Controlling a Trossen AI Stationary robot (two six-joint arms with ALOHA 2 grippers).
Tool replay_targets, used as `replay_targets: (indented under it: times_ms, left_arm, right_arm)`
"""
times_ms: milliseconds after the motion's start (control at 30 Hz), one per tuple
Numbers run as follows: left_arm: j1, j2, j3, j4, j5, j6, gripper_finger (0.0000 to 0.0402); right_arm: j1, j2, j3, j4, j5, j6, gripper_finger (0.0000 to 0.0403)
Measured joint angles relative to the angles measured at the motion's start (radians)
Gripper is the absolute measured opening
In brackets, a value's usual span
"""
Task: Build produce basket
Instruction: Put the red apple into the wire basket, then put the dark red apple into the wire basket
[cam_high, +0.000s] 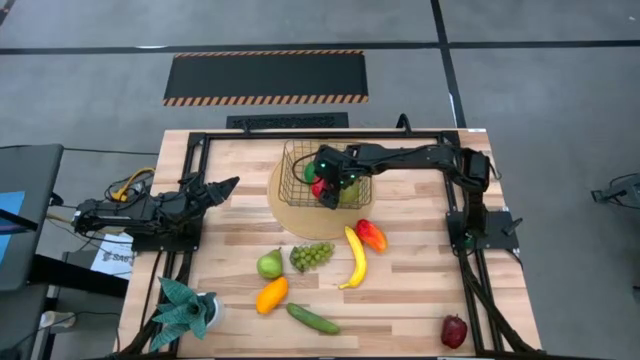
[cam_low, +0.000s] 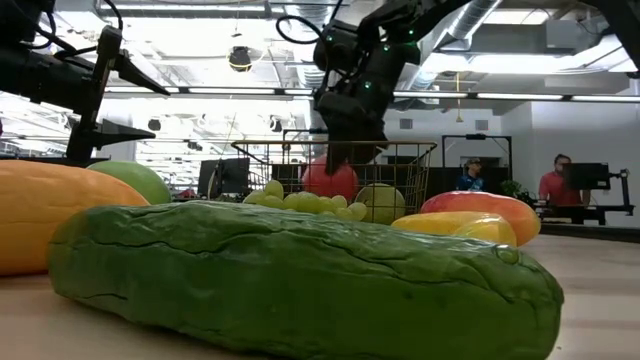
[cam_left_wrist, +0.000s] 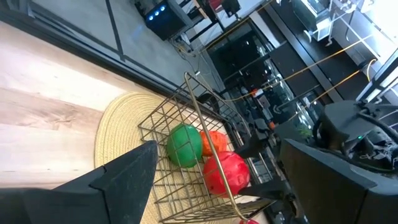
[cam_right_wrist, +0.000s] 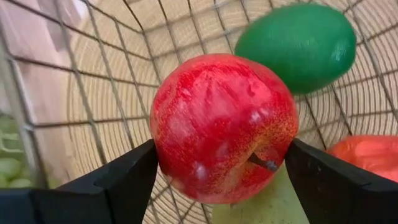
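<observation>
Your left gripper (cam_high: 228, 184) waits at the table's left edge, fingers spread, holding nothing. Loose on the wood, left to right: pear (cam_high: 269, 264), mango (cam_high: 272, 294), cucumber (cam_high: 313, 319), grapes (cam_high: 311, 256), banana (cam_high: 354, 257), a red-orange fruit (cam_high: 371, 235), and a dark red apple (cam_high: 454, 331) near the right front corner. The basket (cam_high: 298, 160) sits on the round mat (cam_high: 285, 212). Your right gripper (cam_right_wrist: 217, 168) is down inside it, fingers on either side of a red apple (cam_right_wrist: 224, 127); a green fruit (cam_right_wrist: 297, 45) lies beside it.
</observation>
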Motion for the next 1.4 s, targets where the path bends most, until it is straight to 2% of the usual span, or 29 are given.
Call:
replay_targets:
  times_ms: [500,767,867,967,1067,1200,1400]
  left_arm:
    - [0.000,0.000,0.001,-0.002,-0.006,-0.018,0.0327]
    - [0.000,0.000,0.001,-0.002,-0.006,-0.018,0.0328]
    - [0.000,0.000,0.001,-0.002,-0.006,-0.020,0.0328]
    - [0.000,0.000,0.001,-0.002,-0.006,-0.025,0.0328]
    - [0.000,0.000,0.001,-0.002,-0.006,-0.025,0.0328]
    - [0.000,0.000,0.001,-0.002,-0.006,-0.026,0.0328]
    - [0.000,0.000,0.001,-0.007,-0.006,-0.062,0.0328]
  right_arm:
    - [-0.007,0.002,0.000,-0.047,-0.011,0.020,0.0374]
    - [-0.006,0.002,0.080,-0.090,-0.011,-0.004,0.0377]
    - [-0.006,0.002,0.163,-0.188,-0.029,-0.033,0.0377]
    - [0.002,0.001,0.282,-0.406,-0.075,-0.017,0.0377]
    - [0.039,-0.005,0.367,-0.652,-0.105,0.109,0.0377]
    - [0.148,-0.028,0.371,-0.884,-0.108,0.314,0.0377]
    - [0.417,-0.123,0.221,-0.859,-0.146,0.686,0.0373]
